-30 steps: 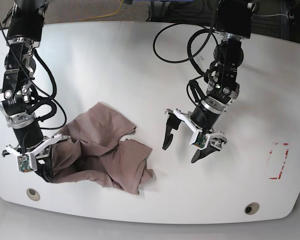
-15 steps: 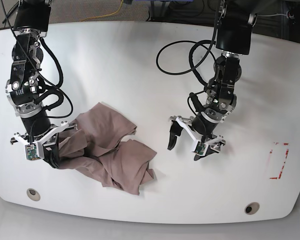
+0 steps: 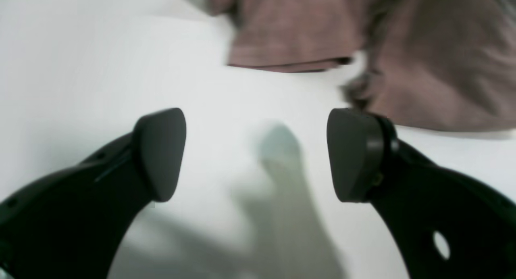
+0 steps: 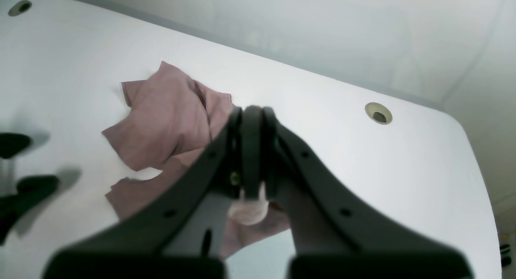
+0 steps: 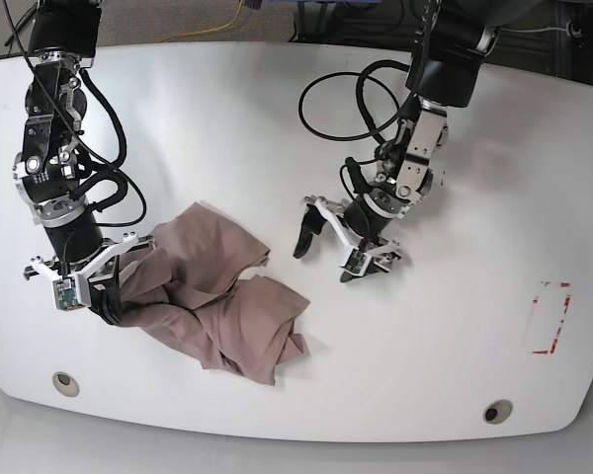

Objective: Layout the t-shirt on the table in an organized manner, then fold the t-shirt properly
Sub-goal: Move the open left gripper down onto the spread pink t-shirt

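The mauve-brown t-shirt (image 5: 222, 296) lies crumpled on the white table (image 5: 227, 128), left of centre. My right gripper (image 5: 112, 299) is at the shirt's left edge, shut on a pinch of its fabric. In the right wrist view the right gripper (image 4: 252, 150) is closed, a fold bulges between the fingers, and the rest of the t-shirt (image 4: 161, 121) trails on the table. My left gripper (image 5: 331, 255) hangs open just right of the shirt, apart from it. In the left wrist view the left gripper (image 3: 258, 154) holds nothing, with the t-shirt (image 3: 423, 61) just beyond its right fingertip.
Two round grommet holes (image 5: 65, 382) (image 5: 495, 412) sit near the table's front edge. A red tape rectangle (image 5: 551, 318) marks the right side. Black cables (image 5: 341, 94) loop above the left arm. The table's curved front edge (image 5: 277, 430) runs close below the shirt.
My right gripper has moved slightly back with the shirt's left edge. My left gripper has moved down and back toward the shirt, still open.
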You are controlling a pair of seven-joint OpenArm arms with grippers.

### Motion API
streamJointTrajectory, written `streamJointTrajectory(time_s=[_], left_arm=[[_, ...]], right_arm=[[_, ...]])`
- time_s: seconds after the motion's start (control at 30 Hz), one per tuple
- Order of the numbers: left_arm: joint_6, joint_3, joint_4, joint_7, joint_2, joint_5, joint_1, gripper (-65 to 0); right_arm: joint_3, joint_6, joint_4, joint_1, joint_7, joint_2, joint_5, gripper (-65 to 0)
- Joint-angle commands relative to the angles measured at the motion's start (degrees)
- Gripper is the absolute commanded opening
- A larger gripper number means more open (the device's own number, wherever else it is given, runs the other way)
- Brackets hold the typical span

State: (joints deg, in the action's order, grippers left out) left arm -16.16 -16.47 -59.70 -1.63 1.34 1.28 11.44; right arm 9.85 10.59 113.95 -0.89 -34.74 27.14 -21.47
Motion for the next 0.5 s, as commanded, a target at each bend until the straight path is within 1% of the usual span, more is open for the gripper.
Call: streamJointTrajectory(time_s=[0.0, 0.17, 0.37, 0.4, 0.47], left_arm=[[0.47, 0.16, 1.55, -2.72, 1.43, 0.44, 3.28, -13.4], [0.65, 0.16, 6.21, -4.92, 2.48, 0.44, 5.83, -13.4], [0.65, 0.34, 9.90, -5.36, 5.64, 0.44, 8.47, -13.4], [0.82, 0.25, 10.52, -5.36, 5.82, 0.44, 9.17, -13.4], [2.23, 0.16, 11.66, -5.36, 5.82, 0.44, 10.67, -13.4]], right_arm=[[0.48, -0.17, 0.91, -0.83, 1.73, 0.86, -0.20, -65.0], [0.48, -0.17, 0.91, -0.74, 1.73, 0.86, -0.20, -65.0], [0.48, -0.17, 0.82, 0.14, 1.73, 0.78, -0.11, -65.0], [0.48, -0.17, 0.82, 0.23, 1.73, 0.78, -0.20, -65.0], [0.48, -0.17, 0.82, 0.31, 1.73, 0.78, -0.20, -65.0]])
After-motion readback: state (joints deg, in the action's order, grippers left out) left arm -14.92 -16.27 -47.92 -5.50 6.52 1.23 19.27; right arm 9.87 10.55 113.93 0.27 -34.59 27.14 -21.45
